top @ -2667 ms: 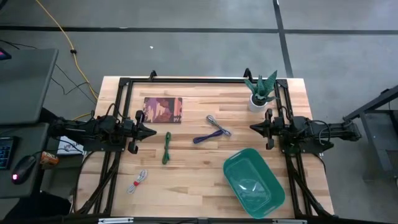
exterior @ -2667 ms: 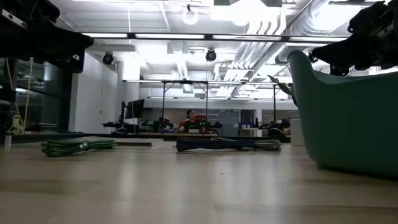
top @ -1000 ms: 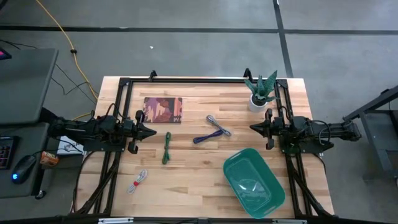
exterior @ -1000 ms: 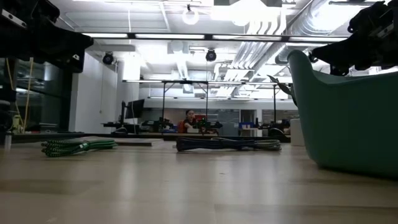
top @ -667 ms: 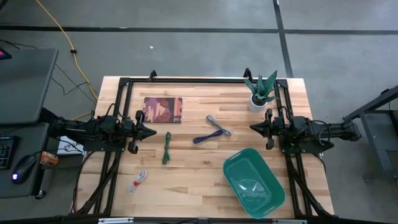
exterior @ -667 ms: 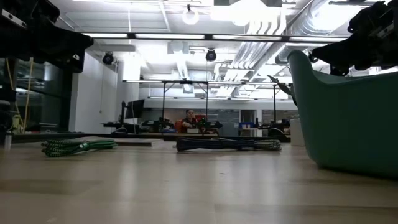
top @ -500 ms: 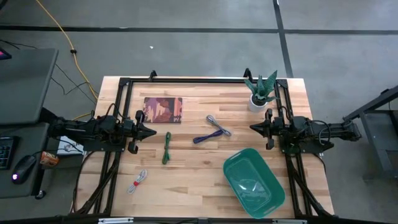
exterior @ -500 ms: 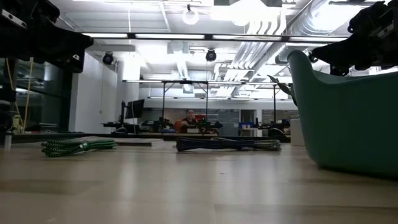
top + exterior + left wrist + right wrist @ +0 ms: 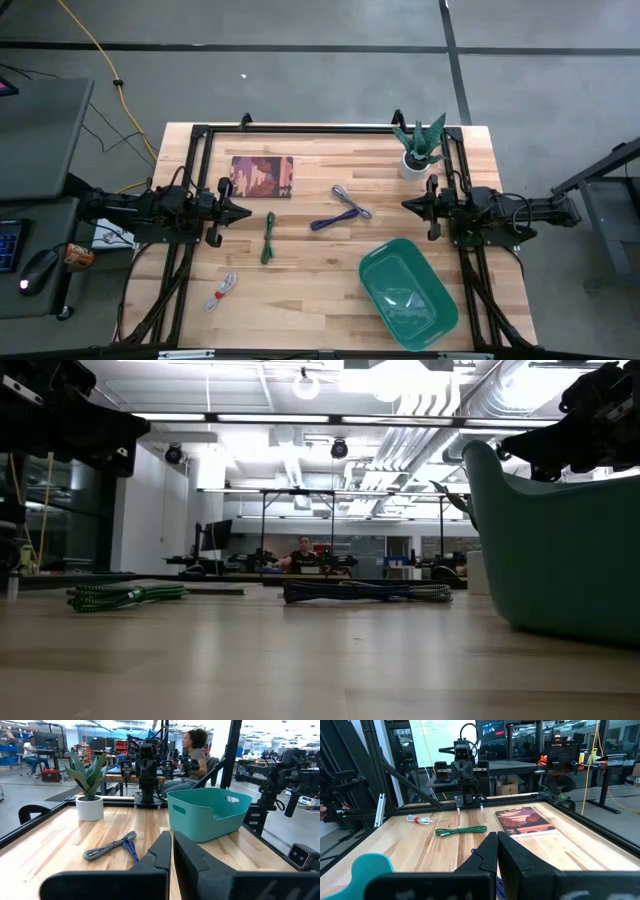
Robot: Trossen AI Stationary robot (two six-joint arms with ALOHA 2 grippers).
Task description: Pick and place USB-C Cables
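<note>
Several USB-C cables lie flat on the wooden table. These are a green one, a purple one, a silver-grey one and a white one with red. My left gripper hovers shut at the table's left side, pointing level toward the middle. My right gripper hovers shut at the right side, facing it. Neither touches a cable.
A teal tub stands at the near right. A potted plant is at the far right, and a flat picture book lies at the far left. A black frame borders the table. People sit in the room beyond.
</note>
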